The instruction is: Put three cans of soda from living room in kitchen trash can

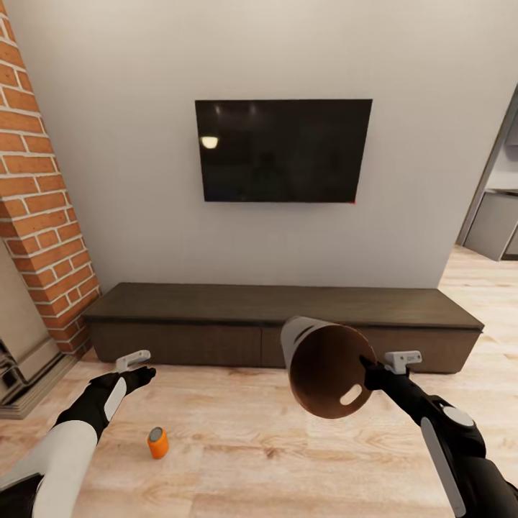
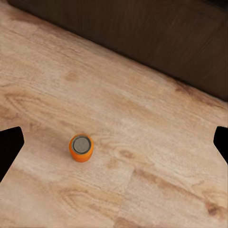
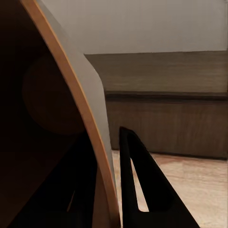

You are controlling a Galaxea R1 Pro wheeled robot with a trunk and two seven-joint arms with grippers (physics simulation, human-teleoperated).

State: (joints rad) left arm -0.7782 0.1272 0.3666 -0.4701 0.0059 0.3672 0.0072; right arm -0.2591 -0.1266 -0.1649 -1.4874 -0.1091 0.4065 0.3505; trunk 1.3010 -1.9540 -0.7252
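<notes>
Tapered coppery-lined bin (image 1: pixel 327 368) tilts above orange grey-topped can (image 1: pixel 157 442).

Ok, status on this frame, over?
Left gripper open, above orange can upright on floor. Right gripper shut on trash can rim, bin tilted. Nothing blocking.

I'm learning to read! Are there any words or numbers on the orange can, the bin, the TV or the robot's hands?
No text can be read.
Orange can: plain side, grey top, no label seen.
Bin: no writing.
TV: blank black screen.
Right gripper: a tiny dark mark on its grey block, too blurred to read.
</notes>
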